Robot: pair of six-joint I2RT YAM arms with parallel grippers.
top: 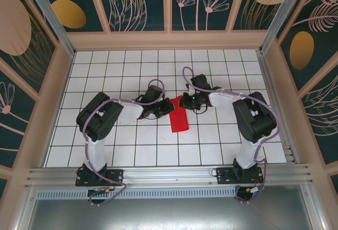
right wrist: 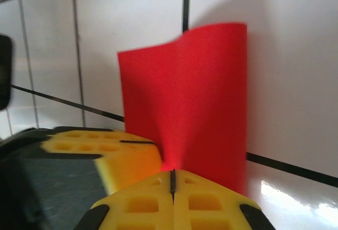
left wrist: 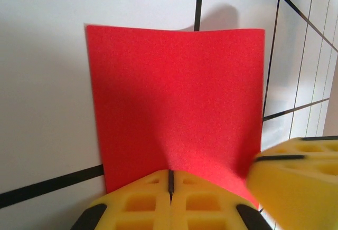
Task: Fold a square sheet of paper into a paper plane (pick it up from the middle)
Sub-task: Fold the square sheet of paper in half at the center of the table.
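Red and thin, the square sheet of paper (top: 179, 118) is lying near the middle of the white-tiled counter (top: 132, 145), and its far end is sitting between the two arms. The left gripper (left wrist: 170, 188) is pinching that end, with its yellow fingers pressed together on the paper's edge. The right gripper (right wrist: 172, 180) is clamping the same end just beside it, jaws closed on the sheet, which is bowing into a soft curve there. Seen from above, both grippers are meeting at the sheet's far end.
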